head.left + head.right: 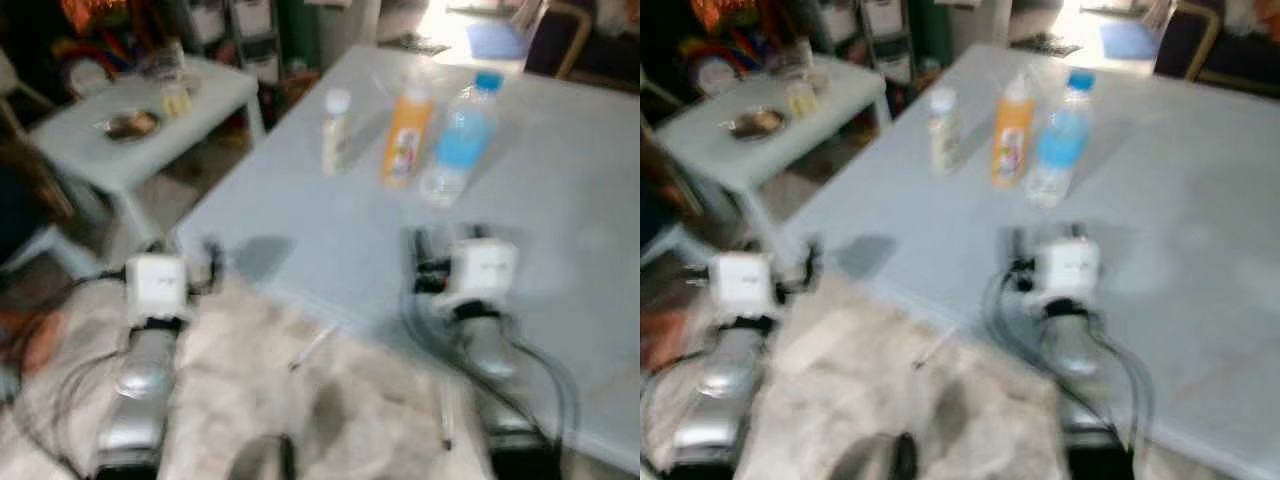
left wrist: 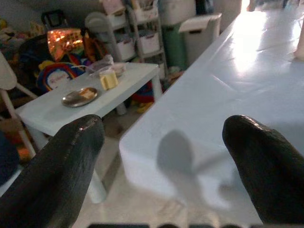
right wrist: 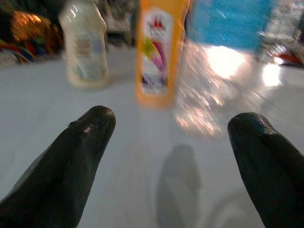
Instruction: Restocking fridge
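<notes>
Right gripper (image 3: 171, 142) over the near part of the pale blue table (image 1: 560, 200), fingers (image 3: 80, 147) spread wide, nothing held, aimed at three bottles. Orange juice bottle (image 1: 406, 140) upright in the middle of the row; small cream bottle (image 1: 336, 130) to its left, apart from it; clear water bottle (image 1: 458, 145) with blue cap and label just beside it on the right. All three standing on the table beyond the fingertips, untouched.

Left gripper (image 2: 164, 156) at the table's near left corner, fingers (image 2: 71, 156) likewise wide apart and empty, its shadow cast on the tabletop. Low white side table (image 1: 140, 130) farther left, carrying a small metal dish (image 1: 130, 124) and a yellowish container (image 1: 176, 100). Head views blurred; shelves and clutter behind, indistinct.
</notes>
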Robot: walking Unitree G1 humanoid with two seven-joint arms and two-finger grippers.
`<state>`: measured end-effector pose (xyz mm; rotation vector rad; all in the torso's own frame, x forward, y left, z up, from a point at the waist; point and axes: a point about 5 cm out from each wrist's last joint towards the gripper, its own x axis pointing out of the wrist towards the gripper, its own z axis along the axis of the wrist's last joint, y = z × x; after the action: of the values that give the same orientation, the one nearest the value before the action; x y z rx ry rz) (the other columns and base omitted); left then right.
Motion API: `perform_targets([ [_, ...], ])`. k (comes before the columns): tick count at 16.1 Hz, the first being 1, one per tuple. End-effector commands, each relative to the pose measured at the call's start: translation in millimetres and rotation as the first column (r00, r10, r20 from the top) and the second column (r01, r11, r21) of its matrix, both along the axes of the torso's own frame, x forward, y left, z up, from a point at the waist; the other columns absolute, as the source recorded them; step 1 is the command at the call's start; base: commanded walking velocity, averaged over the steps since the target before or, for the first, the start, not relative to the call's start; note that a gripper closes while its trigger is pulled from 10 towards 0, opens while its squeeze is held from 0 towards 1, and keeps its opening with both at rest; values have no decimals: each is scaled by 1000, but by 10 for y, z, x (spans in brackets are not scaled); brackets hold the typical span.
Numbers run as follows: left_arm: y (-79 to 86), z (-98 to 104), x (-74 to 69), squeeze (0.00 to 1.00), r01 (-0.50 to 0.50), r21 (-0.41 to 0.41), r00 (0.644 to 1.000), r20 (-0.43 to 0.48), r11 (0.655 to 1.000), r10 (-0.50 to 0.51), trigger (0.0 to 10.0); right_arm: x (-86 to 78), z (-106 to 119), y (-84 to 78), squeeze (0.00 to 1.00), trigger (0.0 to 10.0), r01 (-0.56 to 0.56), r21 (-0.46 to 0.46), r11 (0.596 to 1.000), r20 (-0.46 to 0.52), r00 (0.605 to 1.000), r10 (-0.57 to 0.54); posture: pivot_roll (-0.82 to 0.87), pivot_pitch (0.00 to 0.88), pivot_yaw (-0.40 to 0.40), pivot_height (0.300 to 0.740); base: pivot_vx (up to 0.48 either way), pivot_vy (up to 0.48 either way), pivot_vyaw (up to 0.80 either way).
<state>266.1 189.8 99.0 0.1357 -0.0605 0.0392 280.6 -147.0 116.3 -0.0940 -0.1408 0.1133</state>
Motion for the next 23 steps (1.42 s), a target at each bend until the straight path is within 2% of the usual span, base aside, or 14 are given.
perform_targets([
  [1,-18,30,23,0,19,8,1000,9,1000,-19,10000,-11,40,-63,0,10000,7,-28,1000,27,1000,-7,-85,84,43,740,0,0,0],
  [3,54,-1,11,0,3,13,1000,-13,1000,-3,10000,-3,54,-65,0,10000,3,-34,999,33,999,-1,-91,93,43,740,0,0,0],
  [5,258,-66,-90,0,-51,-4,997,-61,999,50,10000,-7,87,-151,0,10000,29,-34,999,41,999,-28,-98,94,49,740,0,0,0],
  [8,330,-86,-153,0,-104,-4,993,-60,995,103,10000,-161,19,-263,0,10000,68,-25,997,18,998,-67,-103,69,47,740,0,0,0],
  [10,250,-116,-126,0,-105,-14,993,-57,994,104,10000,-232,-64,-309,0,10000,73,-45,996,-7,997,-74,-106,48,32,740,0,0,0],
  [14,86,-188,-93,0,-81,-23,995,-59,996,79,10000,-91,-48,-200,0,10000,15,-53,999,-1,1000,-15,-91,0,-1,740,0,0,0],
  [18,95,-225,-109,0,-88,-30,994,-73,996,85,10000,8,-51,-124,0,10000,-5,-45,999,3,1000,5,-71,0,11,740,0,0,0],
  [20,131,-199,-70,0,-89,-22,994,-60,996,88,10000,49,-35,-86,0,10000,-16,-37,999,16,1000,17,-71,0,15,740,0,0,0],
  [23,152,-109,34,0,-61,9,998,-27,998,62,10000,142,14,-20,0,10000,-32,-45,998,41,999,34,-70,0,30,740,0,423,0],
])
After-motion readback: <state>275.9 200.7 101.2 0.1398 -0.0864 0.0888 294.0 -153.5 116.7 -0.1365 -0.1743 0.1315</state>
